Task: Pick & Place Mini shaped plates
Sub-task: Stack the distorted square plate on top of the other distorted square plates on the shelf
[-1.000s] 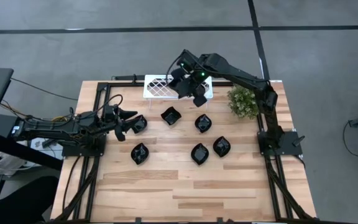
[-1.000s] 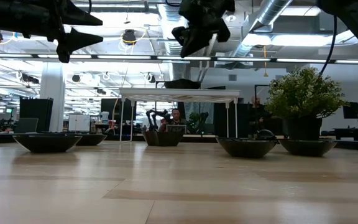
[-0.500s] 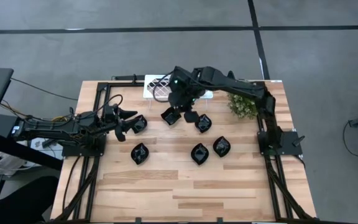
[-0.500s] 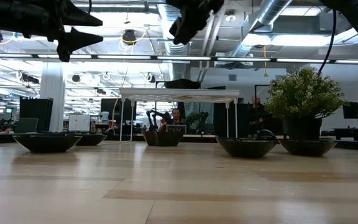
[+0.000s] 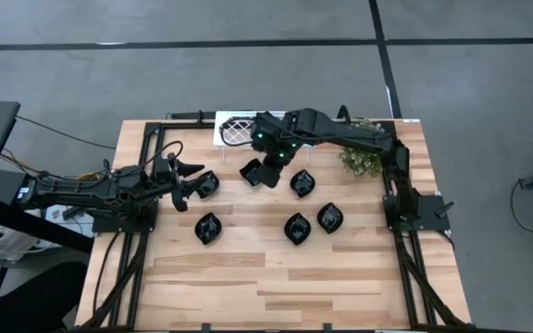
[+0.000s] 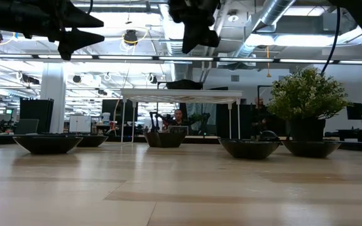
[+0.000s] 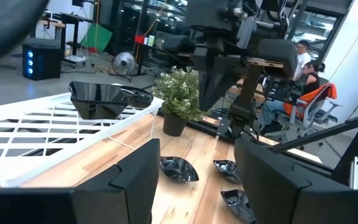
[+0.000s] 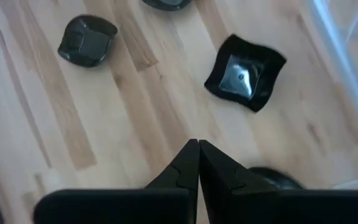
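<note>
Six glossy black mini plates lie on the wooden table in the high view, among them a wavy square one [image 5: 248, 171] and a leaf-shaped one [image 5: 207, 184]. Another plate [image 7: 98, 99] sits on the white lattice tray [image 5: 226, 135]. My right gripper [image 5: 268, 173] hovers shut just beside the wavy square plate [image 8: 246, 73], well above the table [image 6: 197, 28]. My left gripper [image 5: 189, 181] waits open at the table's left side, next to the leaf-shaped plate and raised off the table [image 6: 80, 31].
A small potted plant [image 5: 361, 153] stands at the far right of the table, close to the right arm. The tray stands on thin legs [image 6: 181, 95] at the far edge. The near half of the table [image 5: 276, 282] holds no objects.
My right gripper has swung from above the white tray toward the near edge and the left, turning at the wrist, and now hangs beside the wavy square plate. The plates have stayed where they were.
</note>
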Robot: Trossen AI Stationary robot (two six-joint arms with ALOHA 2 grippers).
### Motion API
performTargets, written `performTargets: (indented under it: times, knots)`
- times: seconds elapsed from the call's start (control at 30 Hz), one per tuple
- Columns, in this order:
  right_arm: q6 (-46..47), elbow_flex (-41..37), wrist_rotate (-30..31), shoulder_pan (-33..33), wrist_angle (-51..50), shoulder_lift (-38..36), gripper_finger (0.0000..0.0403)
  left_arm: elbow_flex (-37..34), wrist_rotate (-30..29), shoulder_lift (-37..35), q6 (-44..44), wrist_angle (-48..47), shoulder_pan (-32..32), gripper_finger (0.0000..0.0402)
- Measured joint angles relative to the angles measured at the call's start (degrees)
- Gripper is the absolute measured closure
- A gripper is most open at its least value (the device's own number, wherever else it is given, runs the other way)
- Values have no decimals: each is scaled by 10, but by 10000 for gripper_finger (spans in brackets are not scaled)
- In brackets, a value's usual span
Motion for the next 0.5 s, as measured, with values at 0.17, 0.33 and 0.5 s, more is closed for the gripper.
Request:
performTargets:
  times: [0.17,0.33,0.5]
  knots:
    - [86,0,0,11,-3,0,397,0,28,0,16,0,0,192]
    - [160,-1,4,20,-19,11,396,0,35,-1,15,-1,0,192]
    - [191,-4,68,31,-47,33,396,0,39,-1,12,-1,0,192]
